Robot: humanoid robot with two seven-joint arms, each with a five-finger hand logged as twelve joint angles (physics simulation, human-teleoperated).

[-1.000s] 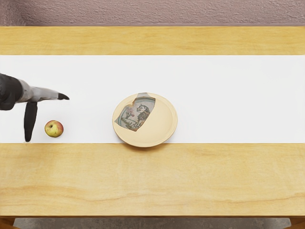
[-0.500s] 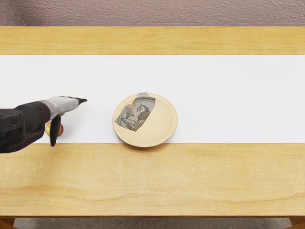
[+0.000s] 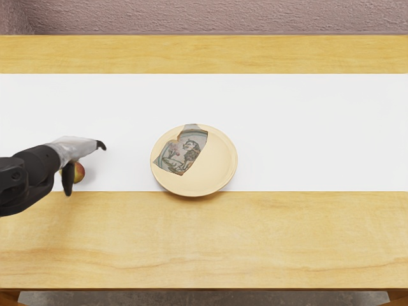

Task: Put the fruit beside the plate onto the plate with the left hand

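The left hand (image 3: pixel 75 153) hangs over the apple (image 3: pixel 79 173) with its fingers stretched out toward the plate. The thumb points down just beside the apple's left side, and nothing is pinched. The apple lies half hidden under the hand on the white strip (image 3: pixel 287 115), apart from the plate (image 3: pixel 223 162) to its right.

apple (image 3: pixel 80 173), plate (image 3: pixel 227 167) well apart, runner (image 3: pixel 124 167) between

Setting: simulated home dining area. Evidence: long pale-wood counter (image 3: pixel 204 242); white runner (image 3: pixel 306 127) laid along its length; one cream plate (image 3: pixel 223 159) with a pictured centre, on the runner; mauve textured wall (image 3: pixel 204 16) behind the counter's far edge.
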